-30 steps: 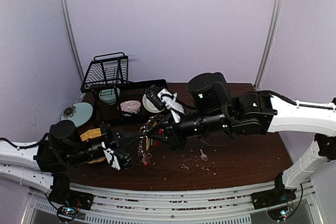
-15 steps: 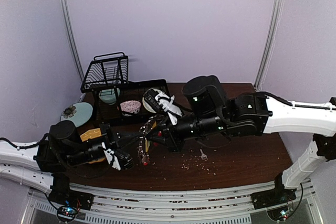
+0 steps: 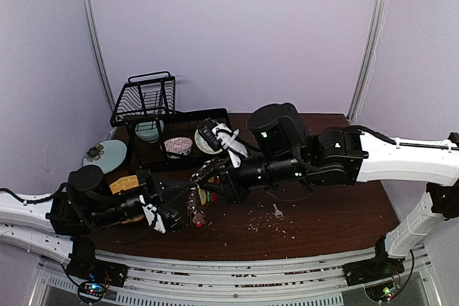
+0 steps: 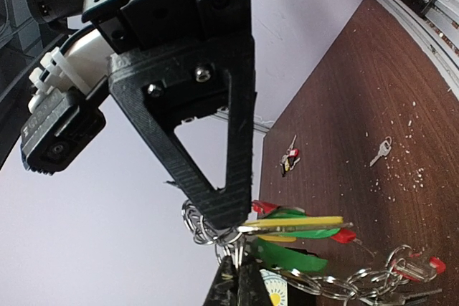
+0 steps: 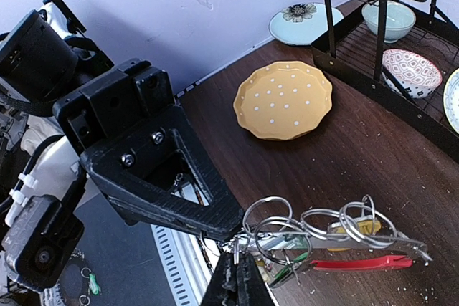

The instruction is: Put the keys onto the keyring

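While the keyring [image 4: 208,228] hangs between the two arms over the near-left part of the table [image 4: 344,105], both grippers are clamped fully closed on it. The left gripper [image 4: 235,277] pinches the bunch by its rings. The right gripper [image 5: 235,277] nips the same end, though I can't tell which exact ring or blade it's got. The bunch itself is a tangle of silvery split rings, then a chain trailing off to a thick red clip [image 4: 419,266]. A couple of green tags [image 4: 287,257] and a yellow tag [image 4: 297,221] fan out from it. Two loose keys lie on the wood off to the right, apart from each other: a key with a red tag [image 4: 289,157] and a plain silver key [image 4: 381,150].
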You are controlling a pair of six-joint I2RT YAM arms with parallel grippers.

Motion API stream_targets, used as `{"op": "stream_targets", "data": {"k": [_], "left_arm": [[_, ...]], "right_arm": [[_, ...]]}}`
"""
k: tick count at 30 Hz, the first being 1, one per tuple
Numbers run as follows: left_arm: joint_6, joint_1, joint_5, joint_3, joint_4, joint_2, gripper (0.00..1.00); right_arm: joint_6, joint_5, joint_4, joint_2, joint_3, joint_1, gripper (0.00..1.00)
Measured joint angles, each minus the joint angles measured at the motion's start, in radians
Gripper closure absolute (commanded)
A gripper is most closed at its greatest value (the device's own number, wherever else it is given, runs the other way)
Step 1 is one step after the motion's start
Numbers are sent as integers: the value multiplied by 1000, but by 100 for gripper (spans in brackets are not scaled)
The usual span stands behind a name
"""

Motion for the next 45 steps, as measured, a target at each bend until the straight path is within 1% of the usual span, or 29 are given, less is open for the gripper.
{"op": "stream_targets", "data": {"k": [10,18,28,35,41,45], "left_arm": [[0,0,-19,-12,-10,0,100],[-10,-1,-49,-13,-14,9,100],[-38,-3,-66,-13,-17,8,100],[-138,-2,-116,-13,-16,14,100],[-276,-2,-158,5,-10,60,100],[-362,-2,-218,56,-34,109,100]], "right_arm": [[11,-13,4,21,0,-6,100],[33,-71,30,38,0,-10,100],[51,-79,56,42,-6,-14,100],[81,-82,127,51,-30,-26,100],[107,-80,175,58,-54,-27,100],[109,-1,185,53,-55,-23,100]]}}
